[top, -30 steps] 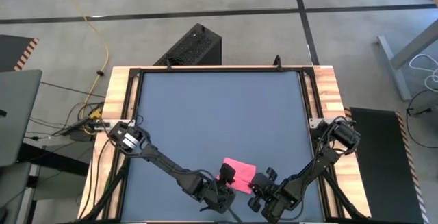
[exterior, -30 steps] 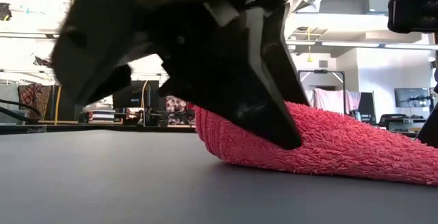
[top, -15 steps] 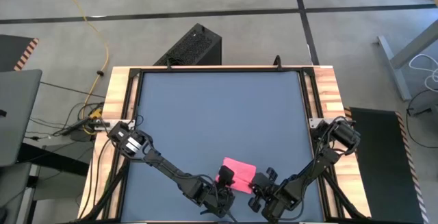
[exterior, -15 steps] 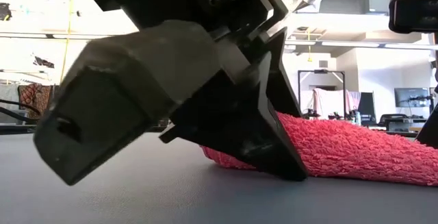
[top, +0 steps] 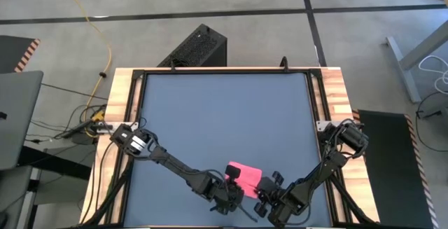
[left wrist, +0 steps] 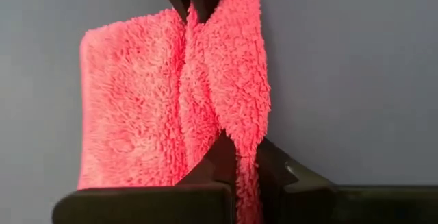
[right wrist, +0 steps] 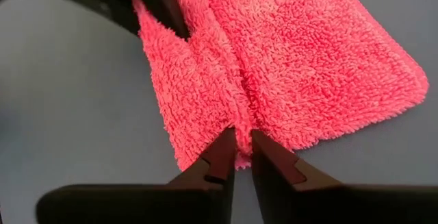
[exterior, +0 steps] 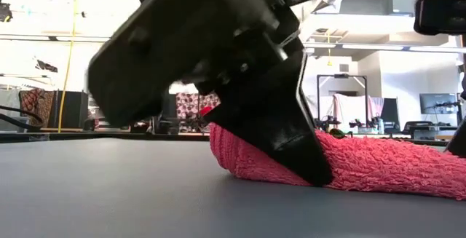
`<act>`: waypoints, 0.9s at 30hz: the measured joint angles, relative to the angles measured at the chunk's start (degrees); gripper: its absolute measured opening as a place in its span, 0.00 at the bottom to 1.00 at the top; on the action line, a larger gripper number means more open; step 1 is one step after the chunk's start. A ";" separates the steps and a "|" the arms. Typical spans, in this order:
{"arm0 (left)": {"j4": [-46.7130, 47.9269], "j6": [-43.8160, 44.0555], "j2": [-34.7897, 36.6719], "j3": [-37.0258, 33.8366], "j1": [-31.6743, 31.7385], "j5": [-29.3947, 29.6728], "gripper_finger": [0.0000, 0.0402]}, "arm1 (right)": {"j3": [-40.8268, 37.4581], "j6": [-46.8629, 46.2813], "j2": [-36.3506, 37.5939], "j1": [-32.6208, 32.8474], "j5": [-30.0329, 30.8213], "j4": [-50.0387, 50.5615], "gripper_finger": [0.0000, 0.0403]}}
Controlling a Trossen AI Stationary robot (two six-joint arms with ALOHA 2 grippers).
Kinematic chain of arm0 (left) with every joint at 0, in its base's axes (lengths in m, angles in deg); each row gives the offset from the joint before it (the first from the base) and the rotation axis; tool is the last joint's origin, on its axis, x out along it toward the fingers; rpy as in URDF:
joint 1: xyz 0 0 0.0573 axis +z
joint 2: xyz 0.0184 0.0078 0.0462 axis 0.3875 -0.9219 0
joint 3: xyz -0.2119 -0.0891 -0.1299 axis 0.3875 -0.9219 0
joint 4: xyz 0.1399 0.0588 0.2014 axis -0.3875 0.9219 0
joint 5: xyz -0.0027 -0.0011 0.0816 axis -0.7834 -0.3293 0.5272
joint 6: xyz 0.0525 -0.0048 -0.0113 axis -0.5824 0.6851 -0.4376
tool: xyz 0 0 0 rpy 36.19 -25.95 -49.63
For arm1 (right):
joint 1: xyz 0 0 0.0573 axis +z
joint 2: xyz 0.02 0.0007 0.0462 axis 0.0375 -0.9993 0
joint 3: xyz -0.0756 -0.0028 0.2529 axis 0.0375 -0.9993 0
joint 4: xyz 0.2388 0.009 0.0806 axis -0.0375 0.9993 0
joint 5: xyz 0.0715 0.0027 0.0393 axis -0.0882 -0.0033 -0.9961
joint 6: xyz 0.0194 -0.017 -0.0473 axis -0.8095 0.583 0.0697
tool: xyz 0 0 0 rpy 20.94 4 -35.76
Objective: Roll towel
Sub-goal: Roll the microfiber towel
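Rolling starts from the edge you have pinched, so check both grips first; the pink towel (top: 243, 174) lies at the near edge of the dark grey tabletop (top: 224, 117), between the two arms; the left gripper (left wrist: 231, 157) has its fingers squeezed together on the left end of a fold of pile along the towel's near edge, and the low view shows that edge humped just off the table; the right gripper (right wrist: 241, 150) sits at the towel's near right edge with a thin fringe of pile between its fingers, though whether it truly clamps the cloth you cannot tell. My judgement: the roll has barely begun; carry the near edge up and over toward the far side in a low arc, keeping the fold tight; thin terry slumps, so move slowly and keep the far side anchored, or the towel will slide rather than curl.
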 joint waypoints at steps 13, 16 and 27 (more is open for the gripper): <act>2.23 10.44 0.37 0.08 6.28 -23.34 0.00 | -0.11 10.35 4.30 8.03 11.43 2.45 0.28; 2.26 10.94 0.33 0.06 6.94 -25.52 0.00 | -0.10 15.77 4.14 10.50 17.08 0.46 0.28; 2.48 11.92 0.28 -0.03 7.70 -28.43 0.00 | -0.04 41.71 -0.70 8.02 17.58 -11.56 0.37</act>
